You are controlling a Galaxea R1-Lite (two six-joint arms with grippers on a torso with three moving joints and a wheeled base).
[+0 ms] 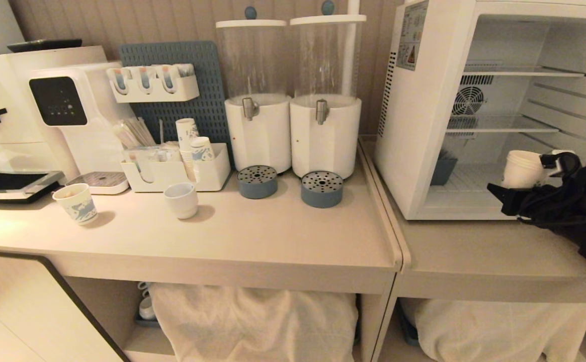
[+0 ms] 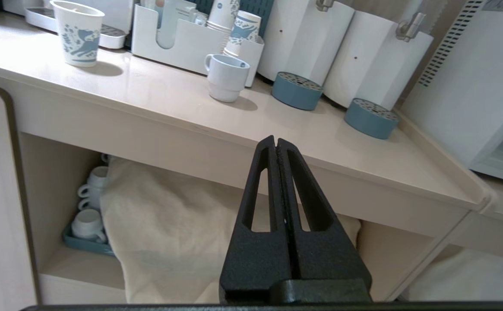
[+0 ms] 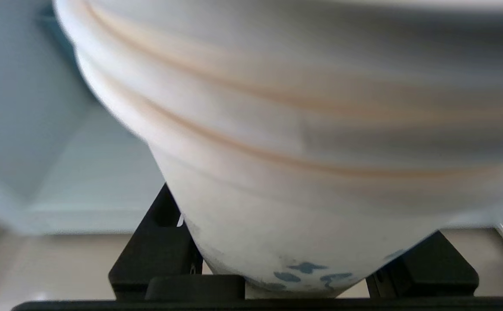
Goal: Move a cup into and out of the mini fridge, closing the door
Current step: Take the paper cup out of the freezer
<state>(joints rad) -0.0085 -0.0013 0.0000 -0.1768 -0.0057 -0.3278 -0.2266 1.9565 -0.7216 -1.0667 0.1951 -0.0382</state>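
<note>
Head view: right gripper (image 1: 526,183) is at the open front of the mini fridge (image 1: 423,125), jaws clamped on the cup (image 1: 522,169), one finger on each side of it. Cup is held in the air at the fridge mouth, just above the bottom shelf level; can't tell if it's inside the cavity or just in front of it. It sits upright, maybe slightly tilted.

Cup look: white paper, stepped rim bands stacked like nested cups, plain side facing the head camera. Right wrist view shows the same layered rims close up, blurred, plus small blue print marks low on the cup (image 3: 303,181) wall near the gripper base.

Fridge interior: white, wire shelves, round rear fan grille, a dark blue-grey bin at the back left of the floor. Side shows vent slots and a warning sticker. Door isn't identifiable in these frames.

Left gripper (image 2: 276,144) is parked low in front of the counter (image 2: 156,93) edge, fingers pressed together, holding nothing.
</note>
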